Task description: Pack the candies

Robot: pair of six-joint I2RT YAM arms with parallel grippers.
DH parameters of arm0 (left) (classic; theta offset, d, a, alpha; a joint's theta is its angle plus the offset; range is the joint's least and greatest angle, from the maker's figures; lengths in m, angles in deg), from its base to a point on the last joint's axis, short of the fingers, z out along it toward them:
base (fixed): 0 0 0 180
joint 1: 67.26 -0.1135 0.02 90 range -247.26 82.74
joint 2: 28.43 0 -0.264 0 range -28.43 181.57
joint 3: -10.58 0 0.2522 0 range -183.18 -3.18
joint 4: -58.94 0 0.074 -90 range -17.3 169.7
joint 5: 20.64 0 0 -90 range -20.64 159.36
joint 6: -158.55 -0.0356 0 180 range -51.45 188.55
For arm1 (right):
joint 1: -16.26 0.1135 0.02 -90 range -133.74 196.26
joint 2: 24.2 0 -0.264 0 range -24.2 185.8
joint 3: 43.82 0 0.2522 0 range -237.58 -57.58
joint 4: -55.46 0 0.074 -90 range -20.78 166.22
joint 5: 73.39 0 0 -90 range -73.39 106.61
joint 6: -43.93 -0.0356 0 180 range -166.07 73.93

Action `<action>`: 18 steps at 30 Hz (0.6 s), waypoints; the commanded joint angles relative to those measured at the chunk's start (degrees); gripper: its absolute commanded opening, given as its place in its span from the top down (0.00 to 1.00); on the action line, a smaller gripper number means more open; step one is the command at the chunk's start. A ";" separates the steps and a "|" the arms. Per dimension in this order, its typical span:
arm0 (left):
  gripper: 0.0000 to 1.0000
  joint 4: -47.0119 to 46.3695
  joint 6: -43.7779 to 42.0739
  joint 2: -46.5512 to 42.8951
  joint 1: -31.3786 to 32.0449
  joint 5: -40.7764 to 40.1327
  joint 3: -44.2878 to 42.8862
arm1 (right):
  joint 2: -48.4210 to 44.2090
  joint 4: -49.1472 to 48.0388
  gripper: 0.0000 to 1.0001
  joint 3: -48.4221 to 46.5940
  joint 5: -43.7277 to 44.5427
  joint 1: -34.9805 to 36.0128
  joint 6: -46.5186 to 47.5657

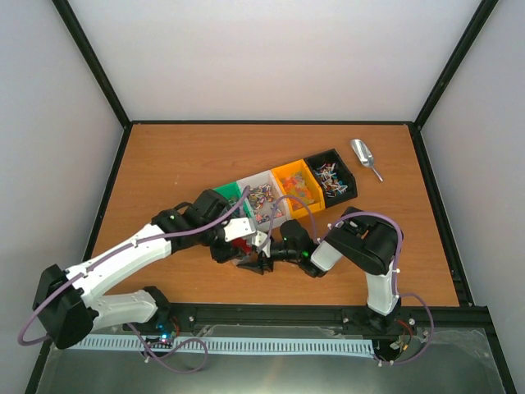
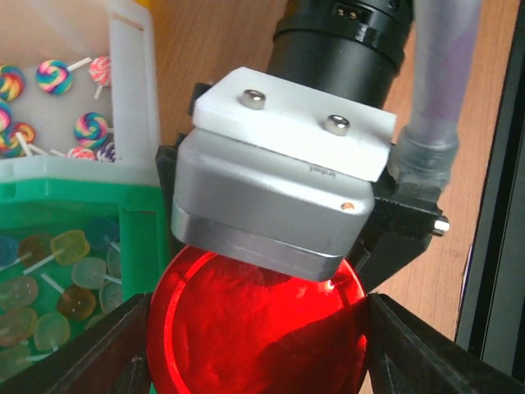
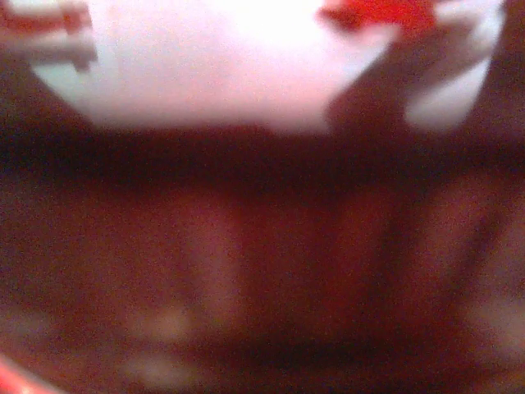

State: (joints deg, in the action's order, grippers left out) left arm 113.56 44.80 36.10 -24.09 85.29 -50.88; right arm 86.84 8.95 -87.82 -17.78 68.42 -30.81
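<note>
Left gripper [image 2: 258,355] pinches the lid [image 2: 246,324] at its rim, while the right gripper [image 1: 263,263] is too blurred to tell; so crowded, they may collide or drop it.

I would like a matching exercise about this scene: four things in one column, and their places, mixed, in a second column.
Things:
1. metal scoop
2. green bin
3. black bin
4. red lid

Places:
A. left end of the row
B. between the fingers of the left tool
C. lying alone, far right
D. right end of the row

Pairs: 1-C, 2-A, 3-D, 4-B
</note>
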 commanded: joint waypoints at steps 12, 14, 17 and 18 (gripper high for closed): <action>0.17 14.80 -23.00 10.21 -1.98 6.28 -15.71 | 1.85 5.69 0.71 1.54 2.74 0.31 1.20; 0.09 12.43 -16.70 7.58 -2.04 5.40 -13.82 | 1.92 5.62 0.71 1.58 3.13 0.31 0.96; 0.03 10.02 -8.12 3.26 -2.05 4.67 -9.09 | 2.15 5.36 0.71 1.34 3.32 0.31 0.35; 0.03 9.79 -6.04 2.25 -2.05 4.68 -7.59 | 2.22 5.22 0.71 1.27 3.57 0.31 0.03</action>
State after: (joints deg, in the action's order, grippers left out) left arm 125.82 27.51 43.25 -25.77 89.29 -62.18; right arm 86.84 8.36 -87.32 -18.33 68.42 -31.05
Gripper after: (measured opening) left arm 0.959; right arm 0.724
